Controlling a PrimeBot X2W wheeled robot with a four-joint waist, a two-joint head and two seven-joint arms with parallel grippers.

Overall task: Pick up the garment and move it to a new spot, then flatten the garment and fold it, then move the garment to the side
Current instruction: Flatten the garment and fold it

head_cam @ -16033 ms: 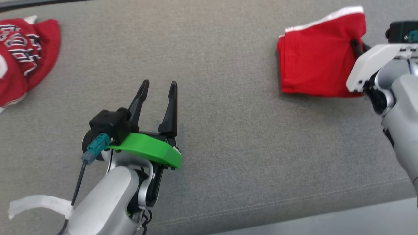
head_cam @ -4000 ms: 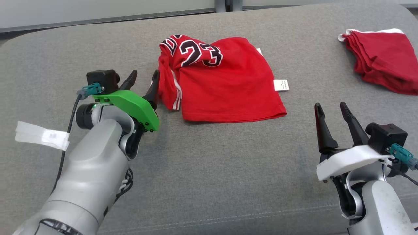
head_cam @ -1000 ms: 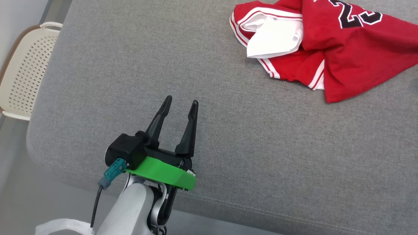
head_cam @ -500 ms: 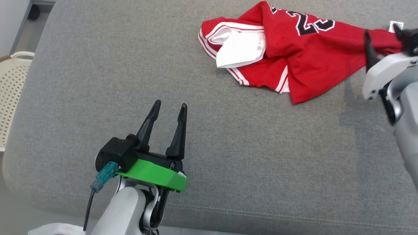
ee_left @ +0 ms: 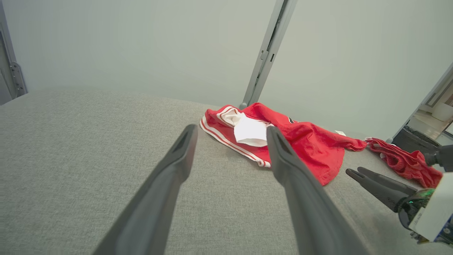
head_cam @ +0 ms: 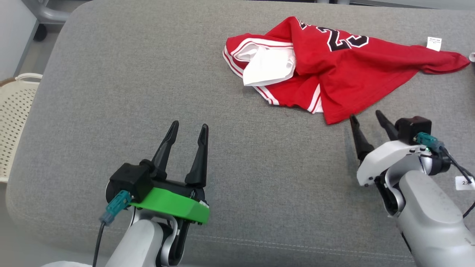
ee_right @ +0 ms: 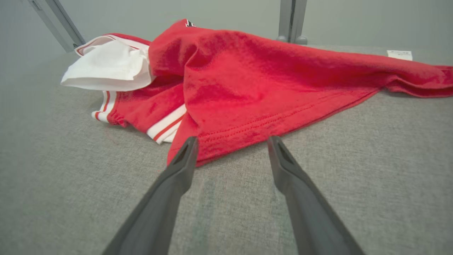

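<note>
The garment [head_cam: 334, 78], a red jersey with the number 23, striped trim and a white sleeve panel, lies crumpled on the grey couch surface [head_cam: 241, 167] at the upper middle; its small white tag [head_cam: 433, 42] sticks out at the right. My right gripper [head_cam: 365, 117] is open, fingertips just short of the garment's [ee_right: 247, 92] near hem, nothing between them [ee_right: 231, 140]. At the lower left my left gripper [head_cam: 188, 126] stands open and empty, well away from the garment [ee_left: 276, 134], which lies beyond its fingertips [ee_left: 230, 129].
A darker red cloth [ee_left: 403, 161] lies past the garment's right end. A cream perforated basket [head_cam: 15, 118] stands off the couch's left edge. The couch's front seam [head_cam: 297, 246] runs near the bottom. A metal post [ee_left: 265, 53] rises behind the couch.
The head camera has barely moved. The right gripper has let go of the garment's right end and dropped back to its near hem. The left gripper stays open.
</note>
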